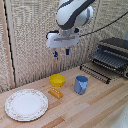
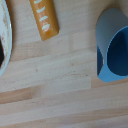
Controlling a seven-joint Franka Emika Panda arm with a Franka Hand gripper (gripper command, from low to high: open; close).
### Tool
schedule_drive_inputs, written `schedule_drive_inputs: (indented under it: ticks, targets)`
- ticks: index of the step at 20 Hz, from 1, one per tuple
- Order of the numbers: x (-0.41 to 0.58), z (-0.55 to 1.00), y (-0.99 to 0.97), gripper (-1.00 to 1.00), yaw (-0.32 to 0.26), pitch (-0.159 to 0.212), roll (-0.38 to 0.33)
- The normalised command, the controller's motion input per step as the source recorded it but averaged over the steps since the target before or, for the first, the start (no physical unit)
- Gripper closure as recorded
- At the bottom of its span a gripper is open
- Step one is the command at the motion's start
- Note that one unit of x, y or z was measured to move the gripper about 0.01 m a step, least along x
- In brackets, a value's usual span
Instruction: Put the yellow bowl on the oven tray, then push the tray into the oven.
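Right up front in the exterior view sits the white patterned plate (image 1: 26, 104), and behind it on the wooden table (image 1: 100, 107) lie the orange block (image 1: 56, 93), the yellow dish (image 1: 57, 80) and the blue cup (image 1: 81, 84). High above them hangs the grabber (image 1: 61, 52), blue tips pointing down, nothing between them; they are wide apart, almost fully open. Off to the exterior view's right, the oven (image 1: 114, 54) stands with the baking sheet (image 1: 96, 71) jutting out in front of it, well apart from the dish.

Over to the wrist view: bare wood, the orange block (image 2: 44, 19), the blue cup (image 2: 114, 50) and a sliver of plate rim (image 2: 4, 40). No yellow dish here, and only a sliver of one dark finger visible at the left edge.

The risk, as I judge it: the dish sits close behind the block, left of the cup, so a descent that drifts could clip the cup or nudge the block. A hard pinch on that thin rim could flip the bowl.
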Motion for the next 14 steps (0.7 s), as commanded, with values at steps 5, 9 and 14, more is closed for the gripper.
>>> schedule_drive_inputs:
  ticks: [5, 9, 14]
  targets:
    - [0.421, -0.36, -0.32, -1.00, -0.210, 0.067, 0.012]
    - [0.525, -0.34, -0.27, -1.00, -0.214, 0.048, 0.011]
    - [0.470, -0.36, -0.20, -1.00, -0.164, 0.047, 0.009]
